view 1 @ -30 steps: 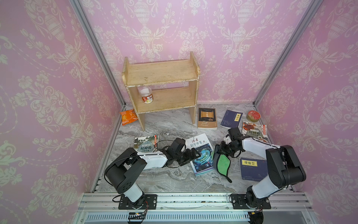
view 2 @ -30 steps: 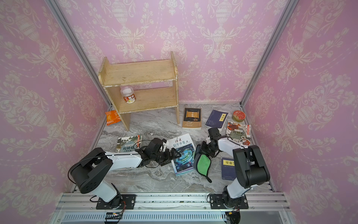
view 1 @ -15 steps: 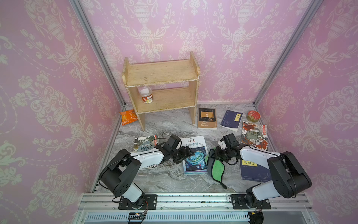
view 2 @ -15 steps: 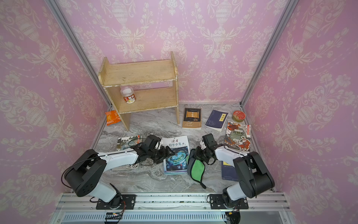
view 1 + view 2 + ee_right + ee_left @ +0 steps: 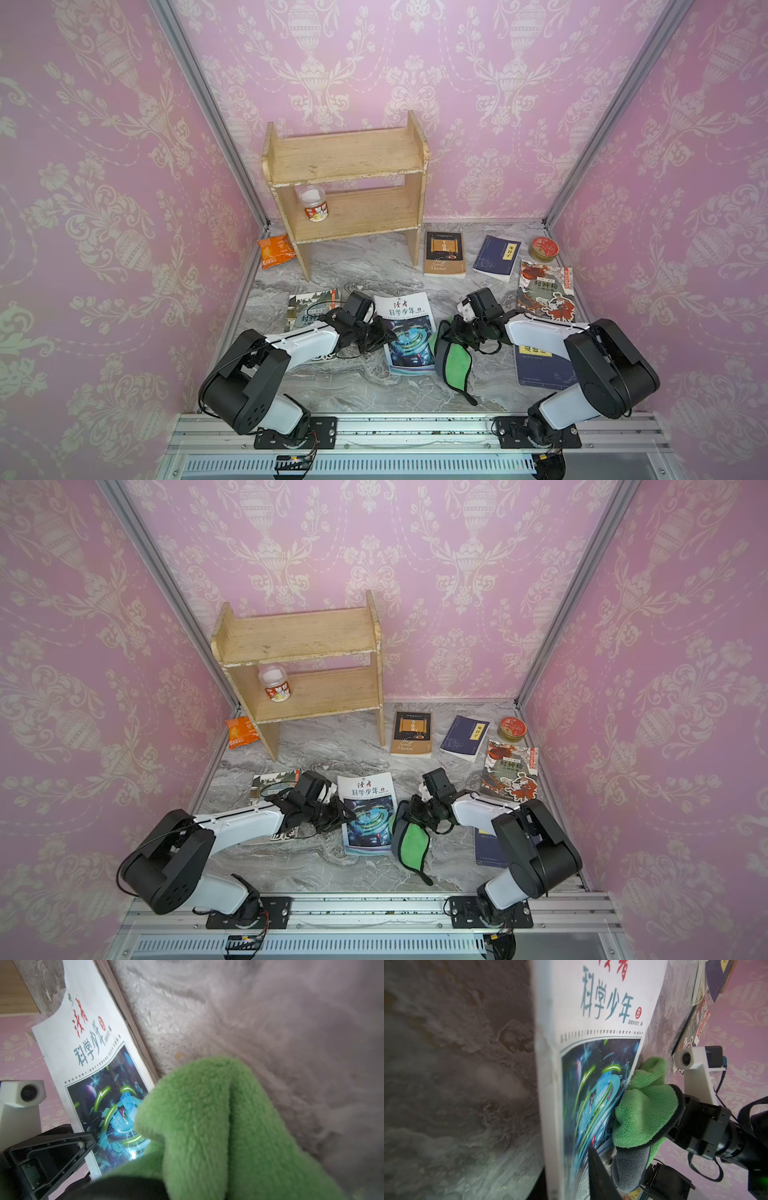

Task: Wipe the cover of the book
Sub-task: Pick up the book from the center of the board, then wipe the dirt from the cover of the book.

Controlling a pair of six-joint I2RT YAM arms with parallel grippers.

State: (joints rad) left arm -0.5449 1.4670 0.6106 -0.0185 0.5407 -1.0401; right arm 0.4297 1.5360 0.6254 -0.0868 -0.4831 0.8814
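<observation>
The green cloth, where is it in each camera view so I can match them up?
Top view: green cloth low centre, at the white-covered book's right edge.
Top view: green cloth low centre, same book edge.
Left wrist: bunched against the edge of the book's artwork.
Right wrist: close up, overlapping the artwork's corner.
Shared landmark: the book's blue swirl artwork, in all four.

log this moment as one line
left gripper: at 科学少年 book spine edge, grip unclear | right gripper: shut on green cloth | cloth: touching cover's right edge only
</observation>
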